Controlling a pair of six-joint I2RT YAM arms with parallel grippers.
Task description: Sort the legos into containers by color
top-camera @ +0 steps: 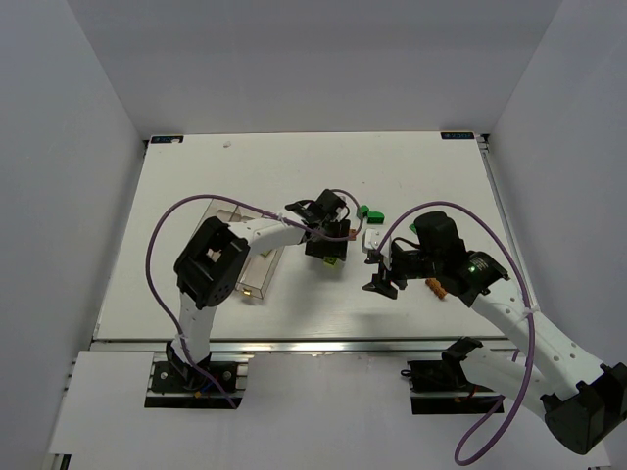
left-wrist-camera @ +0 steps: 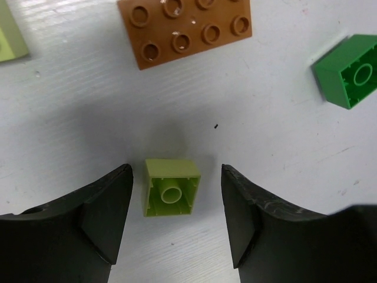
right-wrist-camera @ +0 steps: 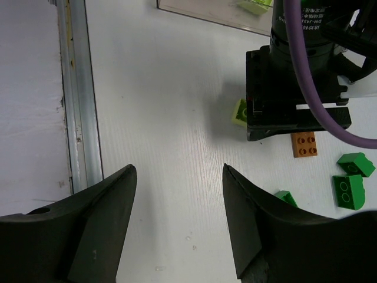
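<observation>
Lying upturned, lime brick [left-wrist-camera: 171, 188], seemingly untouched

right wrist view shows three green legos [right-wrist-camera: 347, 191], two lime [right-wrist-camera: 240, 111], one orange-brown [right-wrist-camera: 304, 144].

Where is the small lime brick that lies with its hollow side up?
In the left wrist view, the lime brick lies on the table between the fingers of the open left gripper, just below the orange-brown brick.

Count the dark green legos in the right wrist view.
3: upper brick and lower brick at the right edge, third brick beside the jaws; the left arm may hide more.
</observation>
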